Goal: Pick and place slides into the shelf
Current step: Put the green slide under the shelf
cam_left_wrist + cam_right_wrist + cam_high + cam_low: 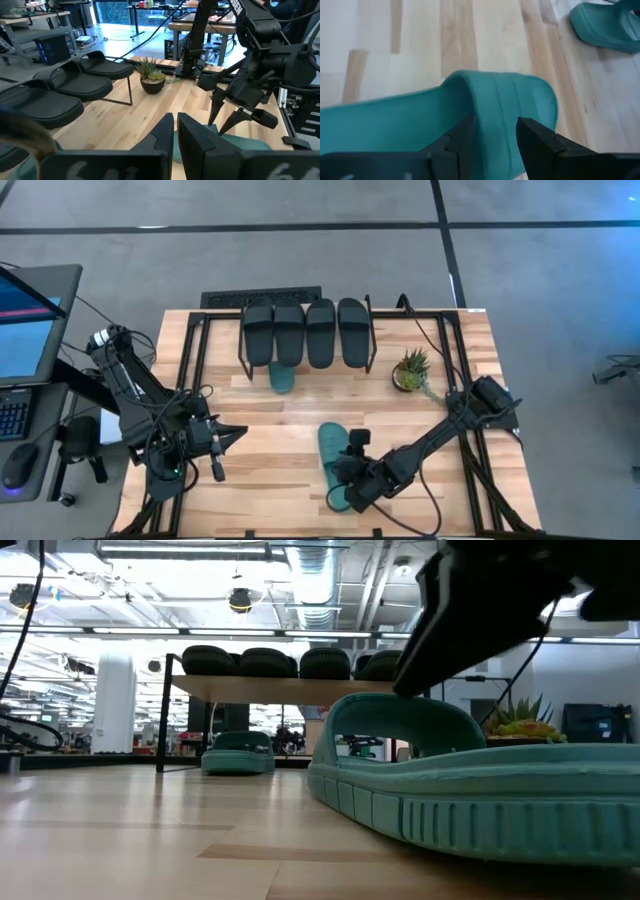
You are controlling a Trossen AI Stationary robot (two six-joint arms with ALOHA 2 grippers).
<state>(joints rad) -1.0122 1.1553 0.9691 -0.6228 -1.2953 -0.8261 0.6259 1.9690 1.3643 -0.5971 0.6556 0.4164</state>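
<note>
One teal slide (pixel 333 465) lies sole-down on the table's near middle. My right gripper (pixel 495 135) is open above it. Its fingers point down, one on each side of the wide strap (pixel 502 100). The other teal slide (pixel 283 377) rests on the tabletop under the shelf (pixel 270 690). Several black slides (pixel 305 330) lie side by side on the shelf's top board. My left gripper (pixel 238 432) hovers shut over the table's left part, pointing toward the near teal slide. My right gripper straddles the near teal slide's strap (pixel 485 107) from above. Whether its fingers touch the strap, I cannot tell. The slide lies flat on the table.
A small potted plant (pixel 410 372) stands right of the shelf. A black frame (pixel 195 350) runs along the table's left and right sides. Bare wood lies between the shelf and the near slide. A monitor and keyboard sit off the table's left edge.
</note>
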